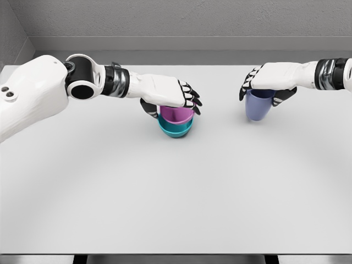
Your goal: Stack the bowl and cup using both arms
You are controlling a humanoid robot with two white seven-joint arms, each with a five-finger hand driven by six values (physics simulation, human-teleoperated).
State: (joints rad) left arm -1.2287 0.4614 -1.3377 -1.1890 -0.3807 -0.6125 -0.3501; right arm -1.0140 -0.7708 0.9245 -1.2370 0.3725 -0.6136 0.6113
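The left arm reaches in from nine o'clock toward the centre, its robot hand [175, 94] palm down with fingers curled in a grip. The right arm enters from two o'clock, wrist level, its robot hand [269, 82] likewise palm down, fingers closed in a grip.

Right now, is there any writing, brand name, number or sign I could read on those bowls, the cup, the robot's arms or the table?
None: no readable text shows anywhere.
Magenta bowl: plain, no label.
Teal bowl: plain.
Blue-violet cup: plain.
Left hand and right hand: white shells, black fingers, no lettering.
Left arm: only two small dark dots, not characters.
Table: bare grey, no markings.
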